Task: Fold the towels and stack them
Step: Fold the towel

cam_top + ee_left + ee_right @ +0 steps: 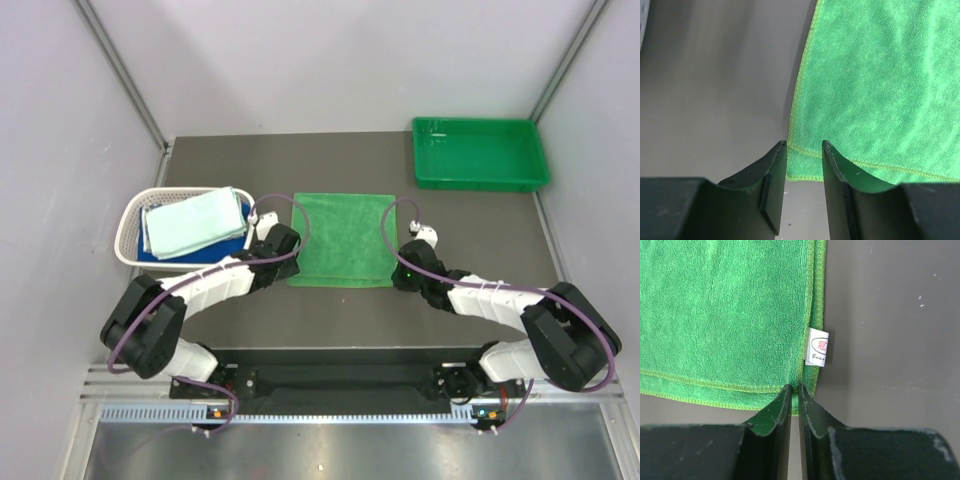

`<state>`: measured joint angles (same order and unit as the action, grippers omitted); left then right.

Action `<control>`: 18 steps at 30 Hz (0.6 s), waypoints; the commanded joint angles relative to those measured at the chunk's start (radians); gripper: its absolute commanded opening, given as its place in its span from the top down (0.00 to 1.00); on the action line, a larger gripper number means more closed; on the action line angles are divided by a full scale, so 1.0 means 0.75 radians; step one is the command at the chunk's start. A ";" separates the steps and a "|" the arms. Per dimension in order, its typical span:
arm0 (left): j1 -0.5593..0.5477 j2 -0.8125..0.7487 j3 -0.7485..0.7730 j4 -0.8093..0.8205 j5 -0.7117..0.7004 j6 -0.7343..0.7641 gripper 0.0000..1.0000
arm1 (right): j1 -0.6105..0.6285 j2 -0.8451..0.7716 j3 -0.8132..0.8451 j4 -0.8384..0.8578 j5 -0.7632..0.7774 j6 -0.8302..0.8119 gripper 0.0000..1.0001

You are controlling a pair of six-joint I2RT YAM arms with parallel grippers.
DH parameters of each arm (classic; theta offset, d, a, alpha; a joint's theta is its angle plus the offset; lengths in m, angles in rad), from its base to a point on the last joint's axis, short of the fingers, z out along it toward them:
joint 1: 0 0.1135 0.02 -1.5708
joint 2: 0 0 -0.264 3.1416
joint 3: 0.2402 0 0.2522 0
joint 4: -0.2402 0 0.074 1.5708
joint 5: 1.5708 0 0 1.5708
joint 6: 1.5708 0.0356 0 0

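Observation:
A bright green towel (342, 240) lies flat in the middle of the table. My left gripper (288, 272) is open at the towel's near-left corner; in the left wrist view the corner (805, 167) lies between the parted fingertips (804, 145). My right gripper (398, 278) is shut on the towel's near-right corner, pinching a small ridge of cloth (794, 387) just below a white label (817, 347). A pale mint-white towel (195, 222) lies folded in the basket on top of a royal blue towel (205, 254). The other towels are out of view.
A white lattice basket (130, 228) stands at the left, close to my left arm. A rigid green plastic tray (480, 152) sits at the far right corner. Grey walls with metal rails enclose the table on three sides.

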<state>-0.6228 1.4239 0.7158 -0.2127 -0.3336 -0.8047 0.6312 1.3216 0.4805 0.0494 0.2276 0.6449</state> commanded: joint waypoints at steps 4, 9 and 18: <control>0.002 0.053 0.080 -0.029 -0.052 0.036 0.61 | 0.028 -0.042 0.065 -0.007 0.038 -0.021 0.91; 0.006 0.059 0.085 -0.038 -0.052 0.038 0.62 | 0.026 -0.050 0.063 -0.009 0.040 -0.021 0.91; 0.006 0.110 0.087 -0.011 -0.052 0.038 0.62 | 0.026 -0.048 0.057 0.002 0.038 -0.021 0.91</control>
<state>-0.6224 1.4921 0.7502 -0.2390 -0.3573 -0.7853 0.6312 1.3151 0.4923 0.0345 0.2317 0.6365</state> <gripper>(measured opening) 0.384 0.090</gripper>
